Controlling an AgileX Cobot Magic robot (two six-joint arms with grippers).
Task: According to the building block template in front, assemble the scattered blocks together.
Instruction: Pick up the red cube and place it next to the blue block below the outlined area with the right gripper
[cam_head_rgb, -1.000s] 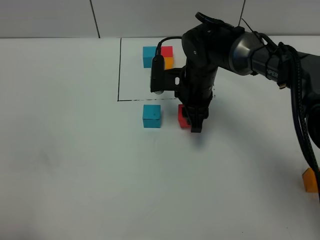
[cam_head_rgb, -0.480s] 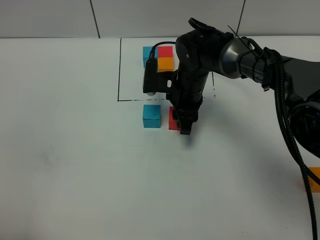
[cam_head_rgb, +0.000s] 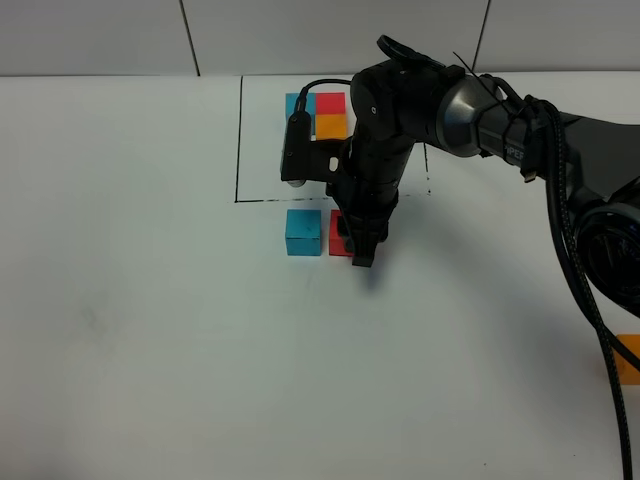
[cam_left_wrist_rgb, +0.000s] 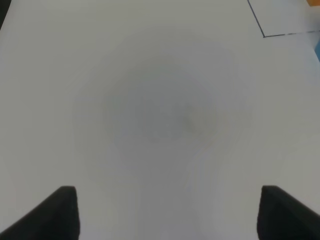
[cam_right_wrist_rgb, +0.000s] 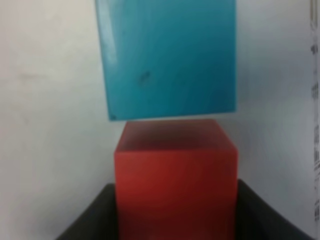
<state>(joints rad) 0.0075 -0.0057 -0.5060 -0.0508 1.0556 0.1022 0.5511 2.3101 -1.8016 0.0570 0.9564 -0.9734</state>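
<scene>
The building block template (cam_head_rgb: 320, 112), a blue, red and orange L, lies inside the thin black rectangle at the back. Just in front of that frame sits the teal-blue block (cam_head_rgb: 303, 232), with the red block (cam_head_rgb: 339, 241) close on its right. In the right wrist view the red block (cam_right_wrist_rgb: 175, 185) reaches the edge of the teal-blue block (cam_right_wrist_rgb: 167, 57); I cannot tell if they touch. My right gripper (cam_head_rgb: 362, 254) holds the red block between its fingers. The orange block (cam_head_rgb: 628, 358) lies at the far right edge. My left gripper (cam_left_wrist_rgb: 167, 215) is open over bare table.
The white table (cam_head_rgb: 150, 330) stretches to the left and front. The right arm's black body and cable (cam_head_rgb: 400, 130) hang over the frame's right part. A corner of the black frame line (cam_left_wrist_rgb: 263, 36) shows in the left wrist view.
The right gripper has slid left, still holding the red block and moving it from well right of the teal-blue block to close beside it. The left gripper has not moved.
</scene>
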